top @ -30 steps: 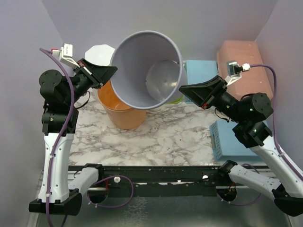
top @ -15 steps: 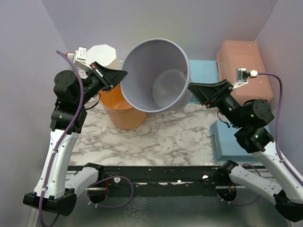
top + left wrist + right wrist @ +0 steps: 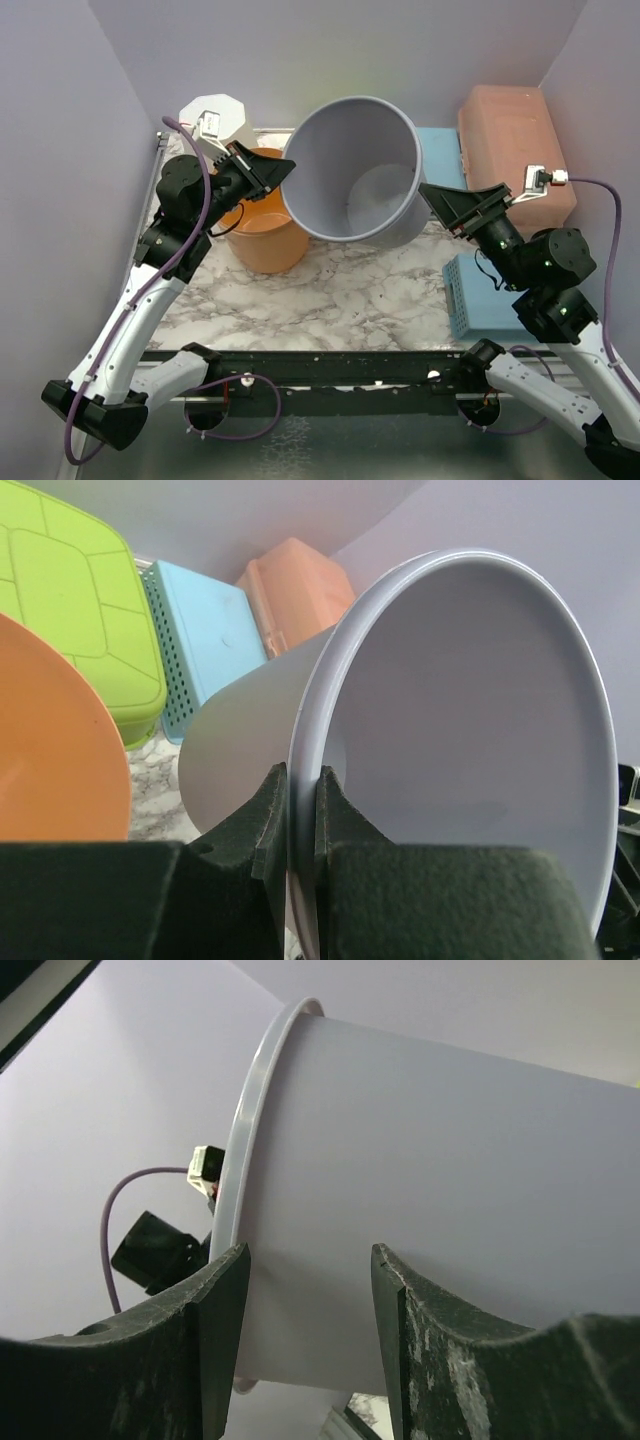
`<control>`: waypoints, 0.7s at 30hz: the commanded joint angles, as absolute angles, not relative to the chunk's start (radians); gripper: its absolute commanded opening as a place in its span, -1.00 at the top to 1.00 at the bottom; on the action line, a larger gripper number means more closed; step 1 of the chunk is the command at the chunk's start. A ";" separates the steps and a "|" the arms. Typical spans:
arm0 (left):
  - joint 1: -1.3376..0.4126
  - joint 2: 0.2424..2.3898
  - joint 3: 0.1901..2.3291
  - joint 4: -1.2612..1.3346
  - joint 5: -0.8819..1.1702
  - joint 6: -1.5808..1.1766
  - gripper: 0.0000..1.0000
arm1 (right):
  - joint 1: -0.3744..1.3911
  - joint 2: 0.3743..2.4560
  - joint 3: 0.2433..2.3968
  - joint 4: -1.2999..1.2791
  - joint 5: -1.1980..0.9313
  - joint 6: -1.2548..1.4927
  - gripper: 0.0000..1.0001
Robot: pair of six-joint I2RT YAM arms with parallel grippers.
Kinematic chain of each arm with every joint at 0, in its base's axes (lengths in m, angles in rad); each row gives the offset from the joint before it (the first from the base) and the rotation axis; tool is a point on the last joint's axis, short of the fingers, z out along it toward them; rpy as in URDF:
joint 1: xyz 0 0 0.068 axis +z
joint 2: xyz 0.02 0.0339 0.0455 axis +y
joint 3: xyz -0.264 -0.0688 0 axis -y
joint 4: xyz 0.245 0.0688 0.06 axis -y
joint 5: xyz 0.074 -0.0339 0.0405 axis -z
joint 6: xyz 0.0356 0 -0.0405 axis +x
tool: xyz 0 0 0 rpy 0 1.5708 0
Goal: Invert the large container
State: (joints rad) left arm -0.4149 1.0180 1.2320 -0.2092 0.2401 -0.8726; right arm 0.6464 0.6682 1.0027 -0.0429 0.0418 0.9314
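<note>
Tapering smooth grey plastic container (image 3: 352,165)

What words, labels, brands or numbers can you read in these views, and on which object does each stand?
None: no readable text shows in any view.
The large grey container, orange bucket, green box, blue basket and pink box all show plain, unmarked surfaces.
</note>
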 commanded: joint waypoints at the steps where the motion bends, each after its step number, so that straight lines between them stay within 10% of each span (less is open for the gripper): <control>1: -0.417 0.976 1.192 -0.082 0.141 -0.918 1.00 | 0.651 0.663 0.991 -0.092 0.103 0.973 -0.13; 21: -0.420 0.983 1.160 -0.079 0.146 -0.913 1.00 | 0.650 0.849 1.222 -0.311 0.050 0.870 -0.46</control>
State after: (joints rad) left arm -0.4145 0.9901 1.1477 -0.1730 0.1268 -0.8898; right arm 0.6468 0.7937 1.1458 -0.1894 0.1020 0.9478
